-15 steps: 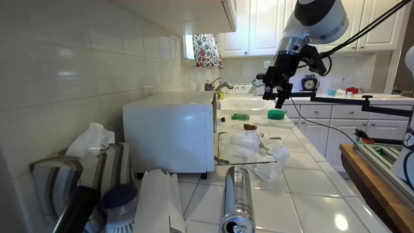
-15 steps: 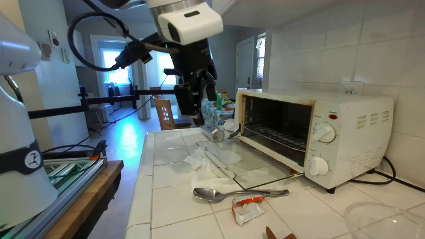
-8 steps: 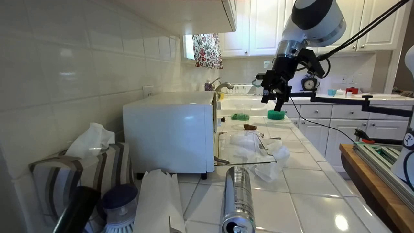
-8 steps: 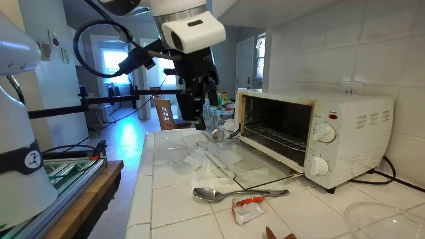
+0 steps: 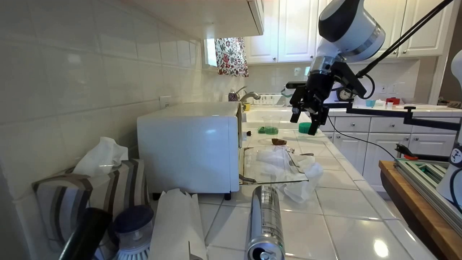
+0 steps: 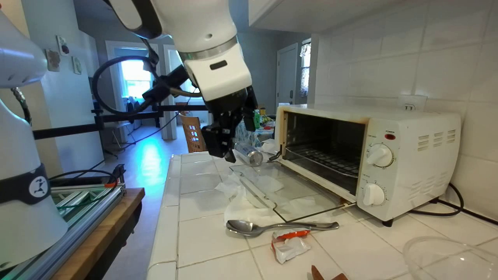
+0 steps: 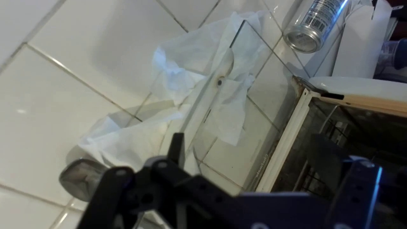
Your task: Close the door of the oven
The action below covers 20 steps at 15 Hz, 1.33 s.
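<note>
1. A white toaster oven [image 6: 369,171] stands on a tiled kitchen counter [image 5: 353,202], its glass door [image 6: 290,190] lowered in front of the dark cavity [image 6: 323,140].
2. The gripper [image 5: 304,125] hangs in the air, apart from the door, its fingers [image 7: 177,148] spread wide and holding nothing.
3. Crumpled white paper [image 6: 242,204] shows through the glass and past its outer edge; a spoon [image 6: 249,228] lies just beside one corner, a silver can [image 5: 267,220] on its side near another.
</note>
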Available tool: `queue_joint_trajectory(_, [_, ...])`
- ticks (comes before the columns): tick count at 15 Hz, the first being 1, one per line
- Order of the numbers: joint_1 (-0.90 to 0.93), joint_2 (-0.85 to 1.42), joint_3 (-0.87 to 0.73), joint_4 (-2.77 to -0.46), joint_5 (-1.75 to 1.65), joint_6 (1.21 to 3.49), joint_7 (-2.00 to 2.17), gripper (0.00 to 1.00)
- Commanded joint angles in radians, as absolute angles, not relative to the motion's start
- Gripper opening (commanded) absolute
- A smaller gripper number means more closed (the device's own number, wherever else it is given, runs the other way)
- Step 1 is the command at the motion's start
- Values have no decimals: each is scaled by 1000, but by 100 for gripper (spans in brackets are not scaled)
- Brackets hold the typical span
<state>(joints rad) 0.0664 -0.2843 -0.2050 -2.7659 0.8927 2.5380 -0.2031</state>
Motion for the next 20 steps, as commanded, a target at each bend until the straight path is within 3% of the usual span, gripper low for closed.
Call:
queue_joint_trajectory(1, [53, -227, -198, -2766, 1055, 2550, -332, 100])
queue_joint_trajectory(20, [86, -78, -200, -2746, 1578, 2555, -873, 100])
